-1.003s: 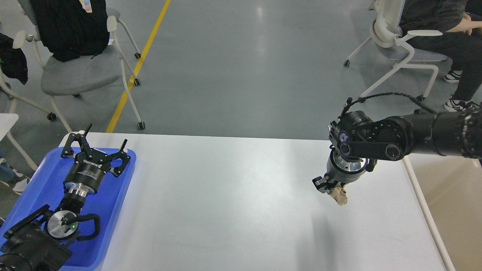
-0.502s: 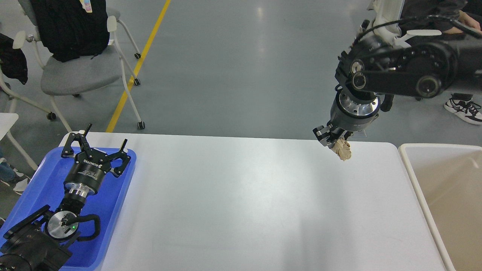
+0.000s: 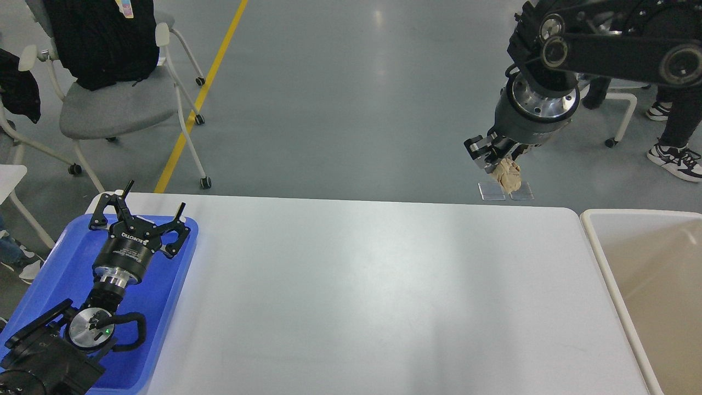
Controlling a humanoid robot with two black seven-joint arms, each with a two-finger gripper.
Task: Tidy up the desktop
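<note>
1. Since the earlier frames the right arm has swung up and away: a second ago its claw hung low over the right part of the desktop, and half a second ago it was above the far edge. Now the right claw (image 3: pixel 502 159) sits high, seen against the grey floor beyond the table, pinching a crumpled wad of tan paper (image 3: pixel 507 176) between its fingers.
2. The left arm has not moved. The left claw (image 3: pixel 137 215) hovers over the blue tray (image 3: pixel 49 274) with its fingers spread wide and nothing between them.
3. Nearest, one white desktop (image 3: pixel 356 296) fills the lower half of the view. One blue tray lies on its left end, and one beige bin (image 3: pixel 609 258) with a white rim stands just beside its right edge.
4. Counted: two arms, one paper wad, one tray, one bin.
5. Farther off, a grey office chair (image 3: pixel 118 104) draped with black clothing stands at the upper left, next to a yellow line (image 3: pixel 203 93) on the floor.
6. At the upper right, the right arm partly hides a white chair (image 3: pixel 622 101) and a person's legs and sneakers (image 3: pixel 677 159).
7. Two small floor plates (image 3: pixel 504 190) lie just below the held wad.
</note>
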